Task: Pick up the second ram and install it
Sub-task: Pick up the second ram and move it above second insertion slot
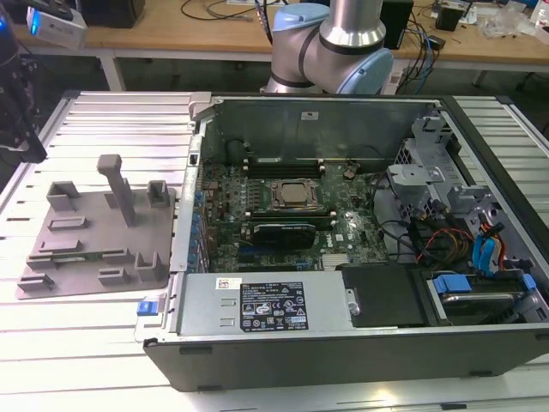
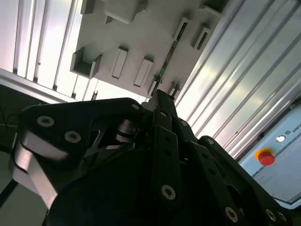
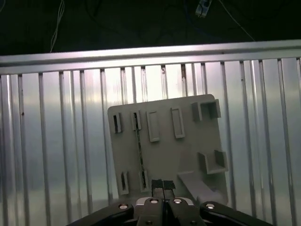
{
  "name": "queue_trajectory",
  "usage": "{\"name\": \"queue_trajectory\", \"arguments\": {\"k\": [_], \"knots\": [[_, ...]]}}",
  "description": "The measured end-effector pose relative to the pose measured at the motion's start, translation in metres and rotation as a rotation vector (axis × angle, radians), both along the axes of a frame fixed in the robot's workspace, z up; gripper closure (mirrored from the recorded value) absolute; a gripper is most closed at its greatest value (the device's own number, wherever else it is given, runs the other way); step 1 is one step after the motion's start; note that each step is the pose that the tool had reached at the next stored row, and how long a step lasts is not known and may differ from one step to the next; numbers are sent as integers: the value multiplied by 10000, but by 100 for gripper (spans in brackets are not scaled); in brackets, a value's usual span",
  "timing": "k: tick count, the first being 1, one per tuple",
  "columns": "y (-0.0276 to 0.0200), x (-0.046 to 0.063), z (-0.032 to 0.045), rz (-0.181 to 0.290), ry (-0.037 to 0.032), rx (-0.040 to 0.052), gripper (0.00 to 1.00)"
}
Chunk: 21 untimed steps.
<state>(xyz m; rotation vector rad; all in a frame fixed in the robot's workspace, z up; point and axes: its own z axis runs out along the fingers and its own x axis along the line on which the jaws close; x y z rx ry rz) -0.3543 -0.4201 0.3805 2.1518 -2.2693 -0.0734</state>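
Jaws closed above slotted second ram (image 3: 139, 150); exterior view adds computer (image 1: 343, 352)

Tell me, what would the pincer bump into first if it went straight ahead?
Most likely the grey fixture plate, close to the thin green ram standing in its slot. The pincer points at that edge, though depth is unclear.

Colours as I see them remotely
Grey fixture plate (image 1: 94, 240) on my ribbed silver tabletop (image 1: 86, 360); the second ram (image 2: 165, 63) a thin green strip; green motherboard (image 1: 347, 230); pale-blue arm (image 1: 296, 39) joints.
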Motion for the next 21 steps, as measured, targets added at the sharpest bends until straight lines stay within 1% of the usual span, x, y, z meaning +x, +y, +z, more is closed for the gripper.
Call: {"name": "queue_trajectory", "arguments": {"k": [3, 6, 8, 10, 13, 18, 21], "knots": [[0, 0, 0, 239, 0, -1, 92], [0, 0, 0, 625, 0, -1, 92], [0, 0, 0, 749, -1, -1, 92], [0, 0, 0, 1019, 0, -1, 92], [0, 0, 0, 1554, -1, -2, 92], [0, 0, 0, 1915, -1, -4, 92], [0, 0, 0, 2278, 0, -5, 92]]}}
